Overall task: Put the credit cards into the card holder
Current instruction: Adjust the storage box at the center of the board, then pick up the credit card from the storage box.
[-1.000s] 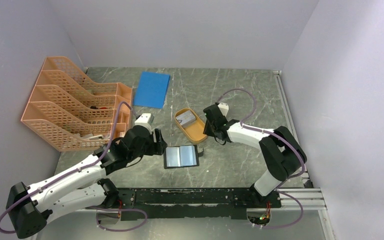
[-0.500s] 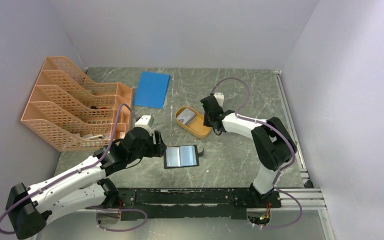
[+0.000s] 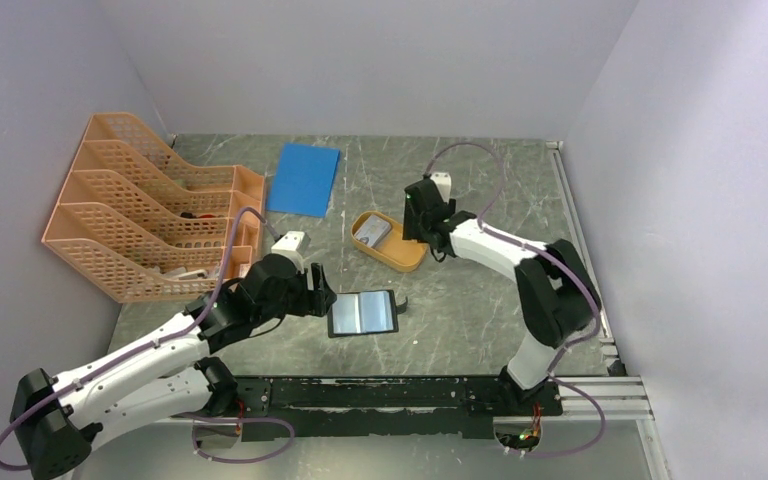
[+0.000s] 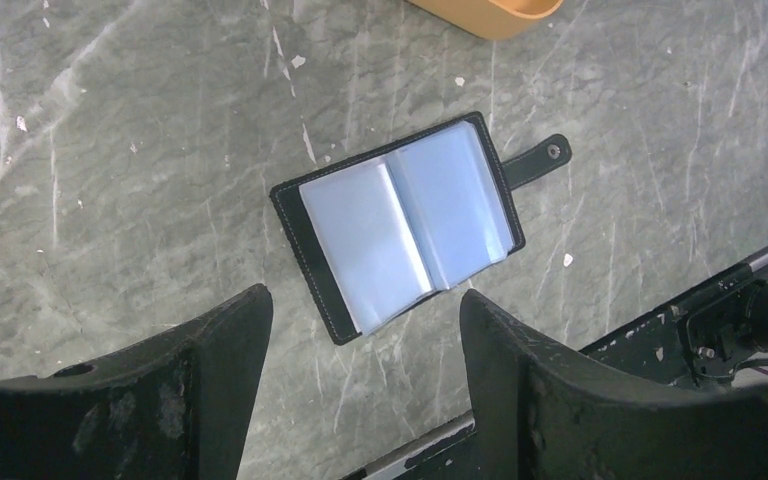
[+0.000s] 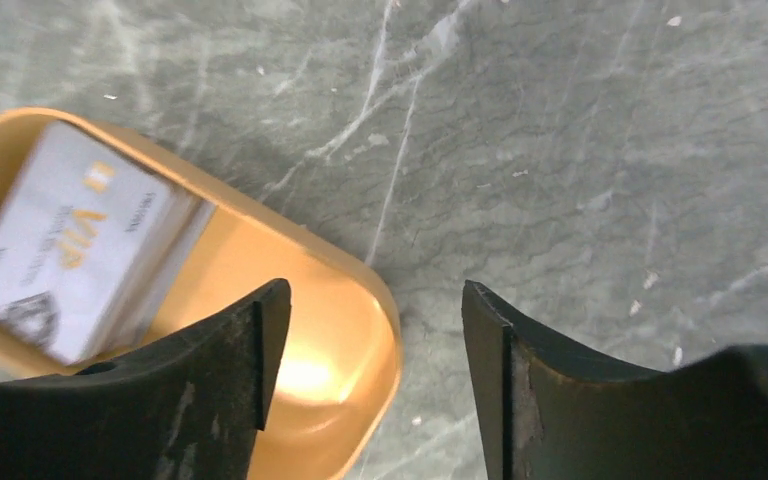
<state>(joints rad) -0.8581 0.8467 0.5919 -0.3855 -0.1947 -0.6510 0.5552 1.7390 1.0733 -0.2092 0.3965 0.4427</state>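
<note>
The worktop (image 3: pixel 480 300) is dark grey with pale marble veins. The card holder (image 4: pixel 400 225) is black with shiny bluish pockets. The credit cards (image 5: pixel 70 250) are pale grey with gold lettering. The dish (image 5: pixel 350 350) is orange, the sheet (image 3: pixel 304 178) blue, and the lattice rack (image 3: pixel 130 215) peach.

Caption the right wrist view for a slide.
Open right end effector over the orange dish rim, credit cards lying inside, marbled table beyond.

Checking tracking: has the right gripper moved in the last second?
Yes. In the top view the right gripper moved toward the far wall, along the right side of the orange dish.
</note>
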